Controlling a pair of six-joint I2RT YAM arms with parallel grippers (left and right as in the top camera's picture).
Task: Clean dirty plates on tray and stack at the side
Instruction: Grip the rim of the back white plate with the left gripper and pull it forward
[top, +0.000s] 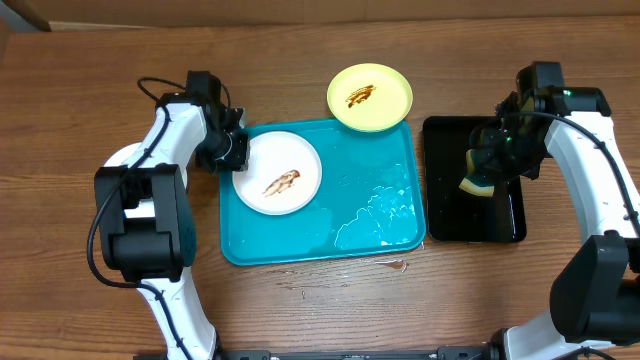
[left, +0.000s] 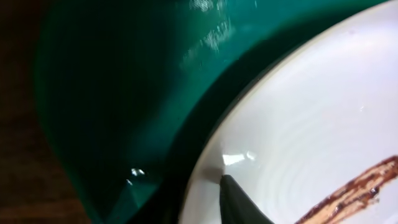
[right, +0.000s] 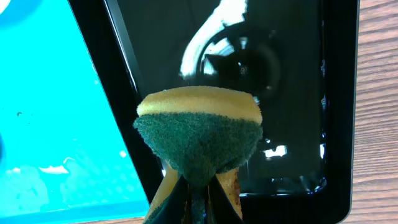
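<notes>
A white plate (top: 278, 172) with a brown smear lies in the left part of the turquoise tray (top: 290, 238). My left gripper (top: 235, 152) is at the plate's left rim and closing on it. In the left wrist view one black finger (left: 239, 202) rests on top of the white plate (left: 311, 137), and the other is just outside its rim. A yellow-green plate (top: 369, 96), also smeared, overlaps the tray's far edge. My right gripper (right: 200, 186) is shut on a yellow and green sponge (right: 199, 134), held over the black tray (top: 505, 215).
Water pools on the right side of the turquoise tray (top: 375, 215). The black tray (right: 292, 74) is wet and stands just right of it. Bare wooden table (top: 80, 90) surrounds both trays, and a small spill (top: 395, 265) lies by the tray's near edge.
</notes>
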